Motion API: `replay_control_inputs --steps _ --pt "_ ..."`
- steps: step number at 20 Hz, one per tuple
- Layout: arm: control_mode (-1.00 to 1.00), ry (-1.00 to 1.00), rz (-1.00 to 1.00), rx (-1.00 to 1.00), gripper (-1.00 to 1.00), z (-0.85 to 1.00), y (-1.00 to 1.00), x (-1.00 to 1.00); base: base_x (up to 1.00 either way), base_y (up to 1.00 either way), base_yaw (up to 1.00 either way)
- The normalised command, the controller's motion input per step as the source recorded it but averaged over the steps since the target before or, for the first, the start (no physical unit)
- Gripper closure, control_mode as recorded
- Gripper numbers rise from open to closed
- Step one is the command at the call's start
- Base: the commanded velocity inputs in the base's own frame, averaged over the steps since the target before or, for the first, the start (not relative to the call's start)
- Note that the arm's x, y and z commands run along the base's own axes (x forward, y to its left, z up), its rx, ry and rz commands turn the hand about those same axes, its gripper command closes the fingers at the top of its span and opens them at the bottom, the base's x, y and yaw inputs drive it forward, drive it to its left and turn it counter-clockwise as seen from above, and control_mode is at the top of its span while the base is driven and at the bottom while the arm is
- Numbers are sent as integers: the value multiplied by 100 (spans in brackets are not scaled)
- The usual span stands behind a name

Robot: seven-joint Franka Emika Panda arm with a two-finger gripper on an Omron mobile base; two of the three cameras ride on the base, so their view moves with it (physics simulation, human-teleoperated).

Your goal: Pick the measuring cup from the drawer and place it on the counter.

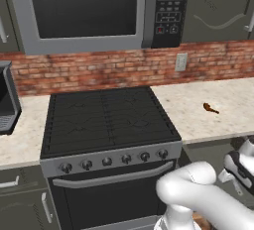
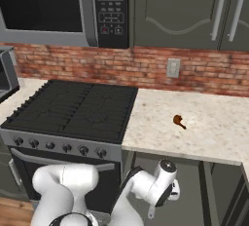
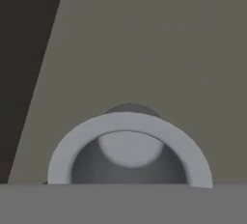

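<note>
Measuring cup (image 3: 129, 150): it sits very close under the hand camera, on the flat grey-green floor of the drawer (image 3: 159, 49). I see its round pale rim from above and the darker hollow inside. The handle is not visible in this view.

Tool (image 2: 168, 191): it hangs low in front of the cabinet, under the edge of the bench (image 2: 204, 122), and points down. Its fingertips are not visible in the hand view, so I cannot tell if it is spread or closed, or if it already touches the cup.

How the cup handles (my judgement): small, stiff and light, with a smooth metallic-looking wall that may slip. It will not bend or break, but a light cup can tip or slide away if one finger reaches it first.

Where to take hold (my judgement): across the rim, one finger inside and one outside the wall, or on the straight handle once it is seen.

Bench: a small brown object (image 2: 178, 121) lies on it, and free space is around it for placing.
</note>
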Motion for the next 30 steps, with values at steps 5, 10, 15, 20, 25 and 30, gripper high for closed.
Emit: replay_control_inputs --steps 5,10,15,20,25,30 --pt "-100 -13 0 23 100 100 10 -2 0 0 0" --pt "-100 -1 0 28 100 100 1 5 0 0 0" --pt "-100 0 -2 29 100 100 0 27 0 0 0" --pt "-100 10 -6 30 100 100 -6 56 0 0 0" --pt "-100 20 -3 24 100 100 -25 79 0 0 0" --pt "-100 31 -1 6 100 37 -31 94 0 0 0"
